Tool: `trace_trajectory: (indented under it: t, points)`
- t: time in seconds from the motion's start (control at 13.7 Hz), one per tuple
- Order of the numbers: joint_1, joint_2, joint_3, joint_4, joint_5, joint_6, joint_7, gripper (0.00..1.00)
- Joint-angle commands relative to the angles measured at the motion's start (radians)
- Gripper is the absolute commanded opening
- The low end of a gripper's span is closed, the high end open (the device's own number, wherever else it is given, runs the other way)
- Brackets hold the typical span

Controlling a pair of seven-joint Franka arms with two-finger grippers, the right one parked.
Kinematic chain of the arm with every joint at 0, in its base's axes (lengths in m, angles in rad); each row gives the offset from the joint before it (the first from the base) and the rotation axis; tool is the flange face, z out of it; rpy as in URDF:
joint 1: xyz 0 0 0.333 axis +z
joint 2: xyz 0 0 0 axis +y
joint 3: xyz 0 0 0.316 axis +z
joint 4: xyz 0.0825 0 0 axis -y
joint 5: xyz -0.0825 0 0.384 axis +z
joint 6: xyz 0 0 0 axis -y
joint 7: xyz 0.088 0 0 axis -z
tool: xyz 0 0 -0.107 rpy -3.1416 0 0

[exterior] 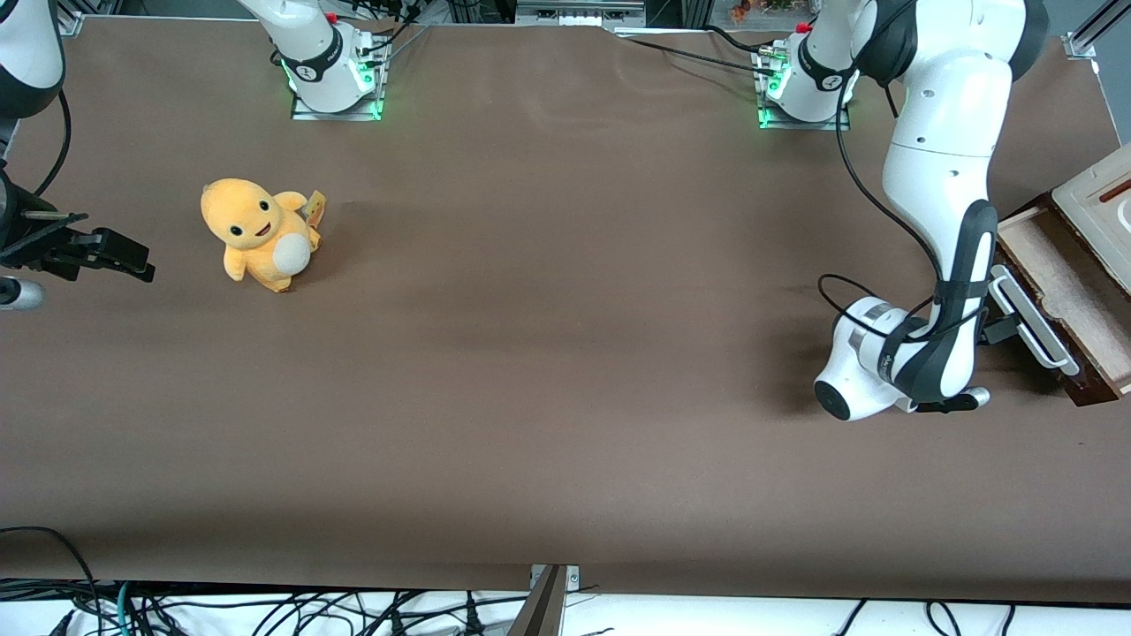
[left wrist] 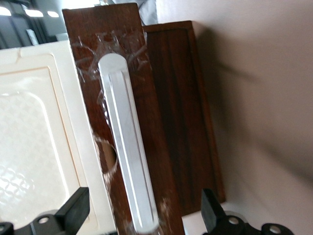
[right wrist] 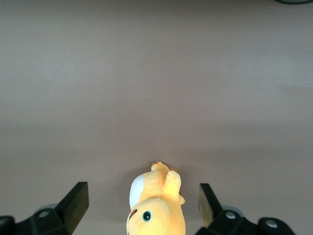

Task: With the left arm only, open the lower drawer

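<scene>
One plush toy (exterior: 259, 232), orange-yellow with a pale belly, sits on the brown table (exterior: 548, 353) toward the parked arm's end, and it is the only loose thing on that surface. One white arm works: the left arm (exterior: 937, 168) rises from its base at the edge of the table farthest from the front camera, reaches toward that camera, then bends down so its wrist lies low over the table just in front of the drawer unit at the working arm's end. One lower drawer (exterior: 1056, 283) shows there, pulled partly out so that its pale beige inside lies open to view below one cream framed panel (exterior: 1100, 208). One long white handle (exterior: 1029, 320) runs along the drawer's dark brown front. The gripper (exterior: 1000, 329) sits right at that handle, mostly hidden by the wrist in the front view. In the wrist view the gripper (left wrist: 144, 215) faces the dark front (left wrist: 122, 122) squarely, its two black fingers (left wrist: 73, 210) spread wide, one on each side of the handle (left wrist: 128, 147) with clear gaps between, holding nothing. Beside the dark front in that view lies the cream panel (left wrist: 34, 132), and a second dark brown wooden board (left wrist: 181, 117) stands next to the front.
</scene>
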Motion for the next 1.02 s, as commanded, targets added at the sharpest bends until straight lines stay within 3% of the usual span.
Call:
trace_trajectory:
  t: [0.0,0.58,0.95]
  points:
    - [-0.021,0.004,0.006,0.09,-0.097,-0.044,0.027,1.0]
    - [-0.017,-0.033,0.001,0.31,-0.554,-0.039,0.03,1.0]
    - [0.024,-0.071,0.003,0.408,-0.765,-0.027,0.164,1.0]
